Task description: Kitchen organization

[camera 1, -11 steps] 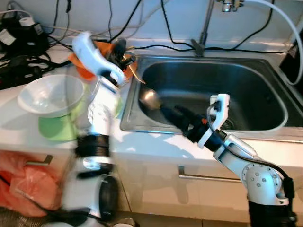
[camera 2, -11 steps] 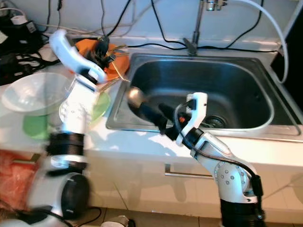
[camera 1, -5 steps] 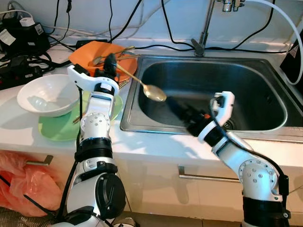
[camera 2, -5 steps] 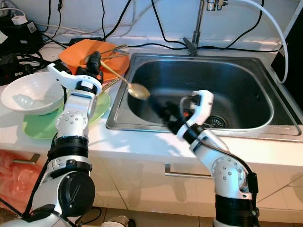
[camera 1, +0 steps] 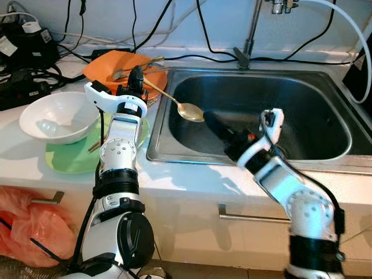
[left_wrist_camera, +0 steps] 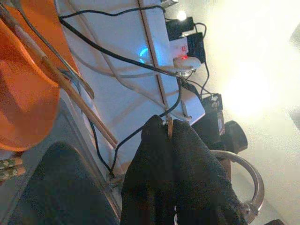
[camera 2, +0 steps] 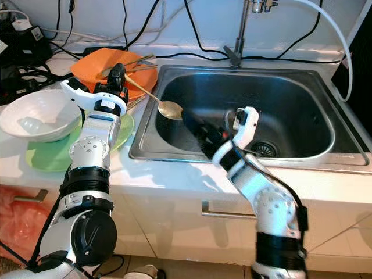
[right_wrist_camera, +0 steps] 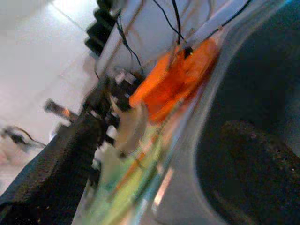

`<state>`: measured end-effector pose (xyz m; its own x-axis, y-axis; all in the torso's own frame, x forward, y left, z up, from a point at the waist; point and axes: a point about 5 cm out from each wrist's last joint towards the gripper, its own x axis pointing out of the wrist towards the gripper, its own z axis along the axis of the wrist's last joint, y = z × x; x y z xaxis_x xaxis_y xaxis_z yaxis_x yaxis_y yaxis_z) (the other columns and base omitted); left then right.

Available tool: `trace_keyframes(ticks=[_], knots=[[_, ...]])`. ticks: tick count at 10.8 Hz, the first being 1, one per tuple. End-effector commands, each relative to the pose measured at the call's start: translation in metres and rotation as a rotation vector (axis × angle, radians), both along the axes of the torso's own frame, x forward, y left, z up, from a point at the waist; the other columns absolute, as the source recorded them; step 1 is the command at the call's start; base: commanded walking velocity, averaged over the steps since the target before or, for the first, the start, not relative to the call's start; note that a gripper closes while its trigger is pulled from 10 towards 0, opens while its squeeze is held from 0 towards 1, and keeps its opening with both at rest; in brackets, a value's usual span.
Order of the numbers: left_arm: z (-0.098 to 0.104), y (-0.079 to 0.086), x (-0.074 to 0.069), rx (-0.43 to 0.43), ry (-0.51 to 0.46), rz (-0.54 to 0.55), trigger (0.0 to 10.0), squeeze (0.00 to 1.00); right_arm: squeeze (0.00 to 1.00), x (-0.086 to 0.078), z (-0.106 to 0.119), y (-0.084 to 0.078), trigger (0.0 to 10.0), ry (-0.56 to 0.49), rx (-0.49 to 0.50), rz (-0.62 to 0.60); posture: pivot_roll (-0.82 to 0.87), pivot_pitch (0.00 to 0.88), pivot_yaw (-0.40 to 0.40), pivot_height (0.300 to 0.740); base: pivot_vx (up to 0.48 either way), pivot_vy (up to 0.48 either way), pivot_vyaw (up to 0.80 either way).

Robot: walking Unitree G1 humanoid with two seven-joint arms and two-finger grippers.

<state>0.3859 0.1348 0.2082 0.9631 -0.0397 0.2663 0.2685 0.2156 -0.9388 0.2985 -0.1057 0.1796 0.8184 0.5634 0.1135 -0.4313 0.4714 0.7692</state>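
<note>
left gripper pinching the handle of the gold spoon, bowl jutting over the sink rim beside the orange plate. best kept level, grip firm. right gripper low in the sink, fingers spread.

1. Spoon: gold, shiny bowl and thin gold handle.
2. Plate at the counter's back left edge: bright orange.
3. Bowl: plain white, no pattern.
4. Mat under the bowl: light green, flat colour.
5. Sink: dull silver steel, dark grey inside.
6. Counter: white.
7. Left gripper: black fingers on a white-silver arm.
8. Right gripper: black fingers, white wrist housing, small orange-red spot near the wrist.
9. Cables along the back wall: black on a white wall.
10. Bag below the counter's left edge: translucent orange-pink.
</note>
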Motion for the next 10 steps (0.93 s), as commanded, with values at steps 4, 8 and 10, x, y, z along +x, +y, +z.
trace_keyframes(ticks=[4, 8, 10], knots=[[0.002, -0.043, -0.002, -0.040, -0.009, -0.114, 0.0, 0.00, 0.00, 0.003, 0.002, 0.005, 10.0, 0.033, 0.070, 0.025, 0.09, 0.025, 0.054, 0.740, 0.000, 0.000, 0.00], [0.001, -0.048, -0.002, -0.043, -0.004, -0.126, 0.0, 0.00, 0.00, 0.002, 0.002, 0.006, 10.0, 0.044, 0.081, 0.034, 0.08, 0.028, 0.054, 0.740, 0.000, 0.000, 0.00], [0.001, -0.048, -0.002, -0.043, -0.004, -0.126, 0.0, 0.00, 0.00, 0.002, 0.002, 0.006, 10.0, 0.044, 0.081, 0.034, 0.08, 0.028, 0.054, 0.740, 0.000, 0.000, 0.00]])
